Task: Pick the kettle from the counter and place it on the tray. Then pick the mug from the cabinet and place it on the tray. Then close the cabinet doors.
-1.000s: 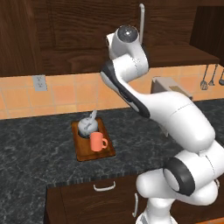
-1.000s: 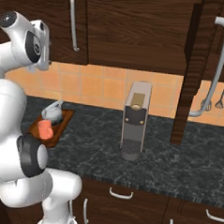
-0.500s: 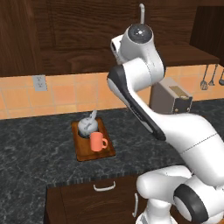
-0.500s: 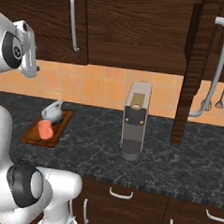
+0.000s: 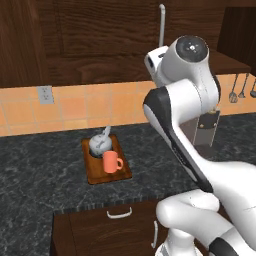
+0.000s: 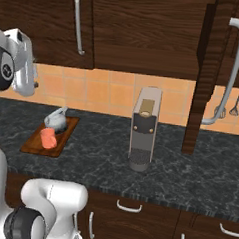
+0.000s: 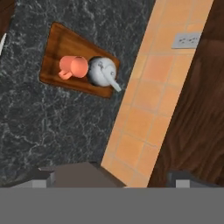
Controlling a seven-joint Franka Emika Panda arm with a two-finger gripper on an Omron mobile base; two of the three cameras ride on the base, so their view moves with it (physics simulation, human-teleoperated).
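Note:
The reddish-brown tray (image 5: 95,172) (image 6: 33,145) (image 7: 52,70) lies on the dark speckled counter (image 5: 40,170) (image 6: 189,166). On it stand the silver kettle (image 5: 100,144) (image 6: 57,119) (image 7: 103,72) and, touching it, the orange mug (image 5: 111,162) (image 6: 48,137) (image 7: 73,67). My gripper (image 7: 111,178) is high above the counter and looks down on the tray; it is open and holds nothing. The left cabinet door (image 6: 47,22) with its bar handle (image 6: 78,24) (image 5: 161,22) sits flush. The right door (image 6: 207,77) stands swung out, edge-on.
A grey coffee machine (image 6: 143,128) (image 5: 207,127) stands on the counter right of the tray. Utensils (image 6: 237,106) (image 5: 234,95) hang on the orange tiles. A wall outlet (image 5: 45,94) (image 7: 187,40) is left of the tray. Drawers (image 6: 128,207) run under the counter.
The arm has swung and come lower, with its upper joint larger in the left base view and the hand further left in the right base view. Tray, kettle, mug and doors have not moved.

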